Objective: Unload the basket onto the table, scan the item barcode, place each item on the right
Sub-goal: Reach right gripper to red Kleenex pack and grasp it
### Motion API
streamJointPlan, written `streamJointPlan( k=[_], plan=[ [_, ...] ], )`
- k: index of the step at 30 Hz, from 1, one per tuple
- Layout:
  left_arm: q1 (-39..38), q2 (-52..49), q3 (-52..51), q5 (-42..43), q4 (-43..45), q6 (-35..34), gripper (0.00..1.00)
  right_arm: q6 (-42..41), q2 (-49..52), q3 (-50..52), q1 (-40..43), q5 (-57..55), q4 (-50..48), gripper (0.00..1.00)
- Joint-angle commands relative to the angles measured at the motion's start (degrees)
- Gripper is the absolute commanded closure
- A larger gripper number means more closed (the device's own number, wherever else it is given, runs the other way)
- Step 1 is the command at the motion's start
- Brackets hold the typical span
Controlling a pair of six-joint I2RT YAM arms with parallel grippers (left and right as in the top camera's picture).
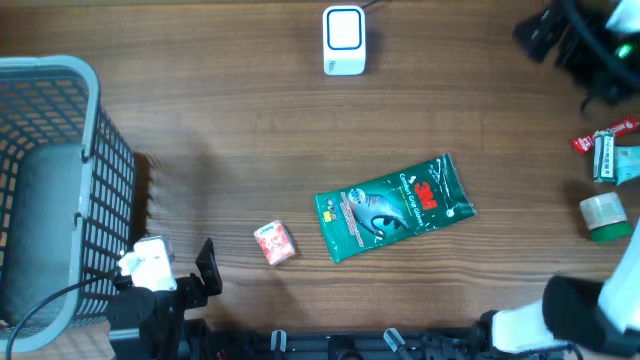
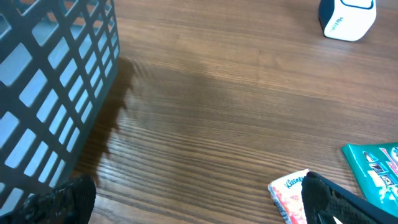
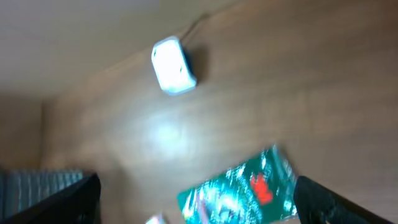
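Lying flat, the glossy green plastic pouch (image 1: pixel 392 207) could skid from a pinch by the wide, empty left fingers (image 2: pixel 336 200) or right fingers (image 3: pixel 336 202), missing the white box-shaped scanner (image 1: pixel 344 41).

packet (image 1: pixel 392 207) green | scanner (image 1: pixel 344 41) white | basket (image 1: pixel 110 170) grey grid | table (image 1: pixel 220 110) brown woodgrain

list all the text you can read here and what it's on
"3M": green pack.
"Kleenex": tissue pack.
The smaller print on the green pack, the mark on the scanner and the labels on the packs at the right edge are too small or blurred to read.
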State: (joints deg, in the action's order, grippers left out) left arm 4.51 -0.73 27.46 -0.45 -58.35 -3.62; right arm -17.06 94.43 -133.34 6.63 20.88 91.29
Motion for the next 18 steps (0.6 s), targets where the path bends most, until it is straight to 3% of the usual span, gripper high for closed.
streamJointPlan(
  k=[1,9,12,14,16,18],
  plan=[
    [0.1,0.4,-0.3,0.7,0.2,-0.3,0.00,-5.8,-0.6,5.5,-11.1,-3.1,0.7,0.00],
    [0.1,0.4,-0.3,0.7,0.2,-0.3,0.00,-20.7,3.9,38.2,-38.3,3.7,-20.9,0.01],
    [0.1,0.4,-0.3,0.7,0.2,-0.3,0.00,-25.9,4.9,49.9,-44.3,11.6,-32.5,0.13],
    [0.1,0.4,-0.3,0.7,0.2,-0.3,0.00,-29.5,5.0,54.7,-47.2,15.6,-39.6,0.16],
    [0.1,0.4,-0.3,0.7,0.2,-0.3,0.00,-37.0,5.0,58.1,-50.7,14.6,-42.6,0.16],
    [0.1,0.4,-0.3,0.7,0.2,-0.3,0.00,-44.4,5.0,60.6,-55.2,11.0,-45.1,0.00]
  ],
)
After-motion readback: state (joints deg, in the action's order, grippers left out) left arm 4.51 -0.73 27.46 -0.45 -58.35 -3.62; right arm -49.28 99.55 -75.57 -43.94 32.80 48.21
